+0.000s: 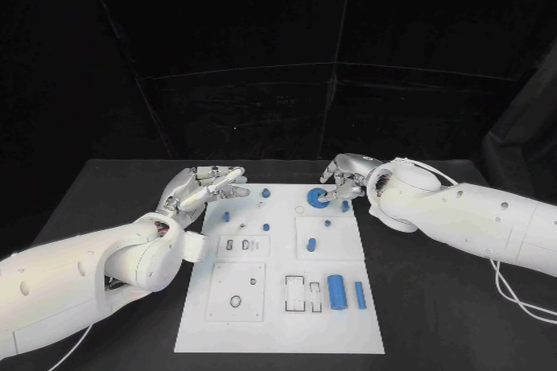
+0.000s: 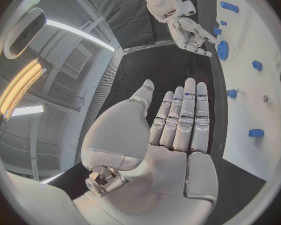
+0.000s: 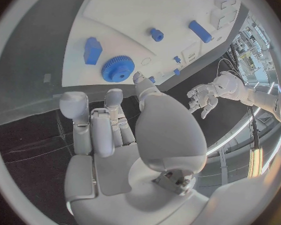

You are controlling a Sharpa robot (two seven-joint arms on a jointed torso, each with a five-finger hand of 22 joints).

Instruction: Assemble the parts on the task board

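Note:
The white task board (image 1: pixel 278 307) lies in the middle of the black table. A blue gear (image 1: pixel 317 197) sits near its far edge, with a small blue block (image 3: pixel 92 50) beside it. My right hand (image 1: pixel 346 176) hovers just behind the gear (image 3: pixel 118 68), fingers apart and holding nothing. My left hand (image 1: pixel 207 186) is raised over the board's far left corner, fingers stretched out straight, palm (image 2: pixel 178 120) empty. Several small blue pegs (image 1: pixel 266 226) stand across the board. Near the front right lie a thick blue cylinder (image 1: pixel 336 291) and a thinner one (image 1: pixel 360 294).
Raised white plates with slots and holes (image 1: pixel 236 292) occupy the board's left and front parts. Bare black table (image 1: pixel 441 307) runs along both sides of the board. A dark curtain closes off the back.

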